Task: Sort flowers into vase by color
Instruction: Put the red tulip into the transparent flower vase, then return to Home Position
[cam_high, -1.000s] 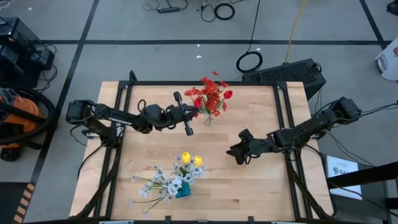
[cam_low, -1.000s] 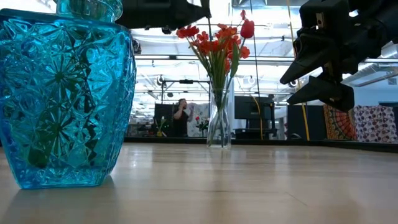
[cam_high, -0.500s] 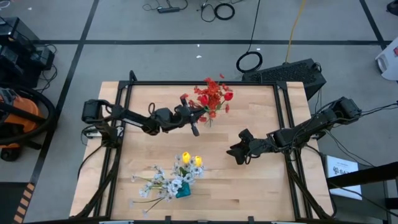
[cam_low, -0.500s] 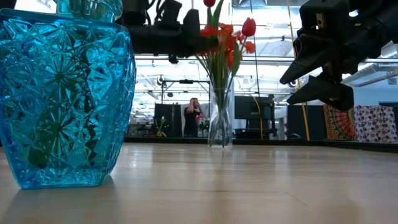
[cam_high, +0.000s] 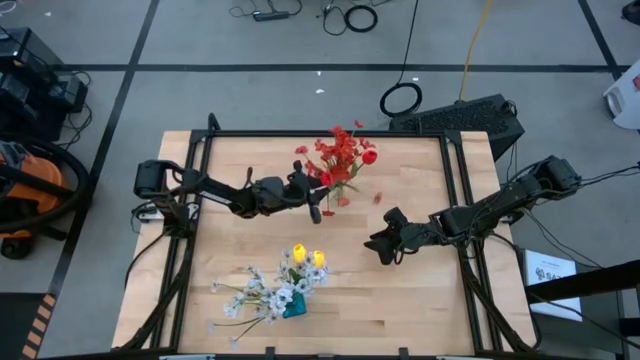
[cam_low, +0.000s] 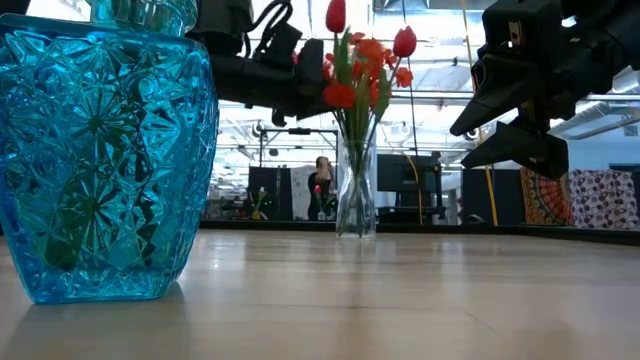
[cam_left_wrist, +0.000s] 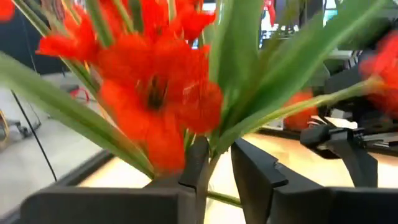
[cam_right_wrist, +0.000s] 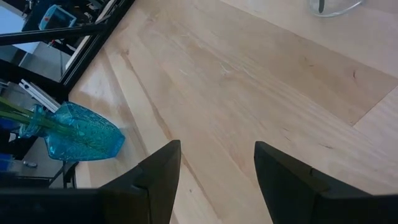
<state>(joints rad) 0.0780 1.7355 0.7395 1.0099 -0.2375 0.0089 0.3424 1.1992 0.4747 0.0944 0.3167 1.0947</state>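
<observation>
When you look down from the high view, the left gripper is right beside the red flowers, which stand in a clear vase near the far edge of the table. 1 small red piece shows just beside the vase; it may be a fallen petal, but it is too small to tell. Yellow buds and pale flowers sit in a blue vase near the front edge. The right gripper waits above the table, well apart from both vases.

From the low view, the blue vase is big and close. The clear vase stands upright farther back, with red flowers on top and the left gripper up among them. A person stands far off in the room.

Seen from the left wrist view, the fingers have a small gap, with green stems in it. They are opening, not closed on a stem.

Over in the right wrist view, the fingers are wide apart and hold nothing, with the blue vase off to the side.

What could go wrong: a pull sideways could tip the tall thin vase, or drag out other red flowers tangled with this stem
</observation>
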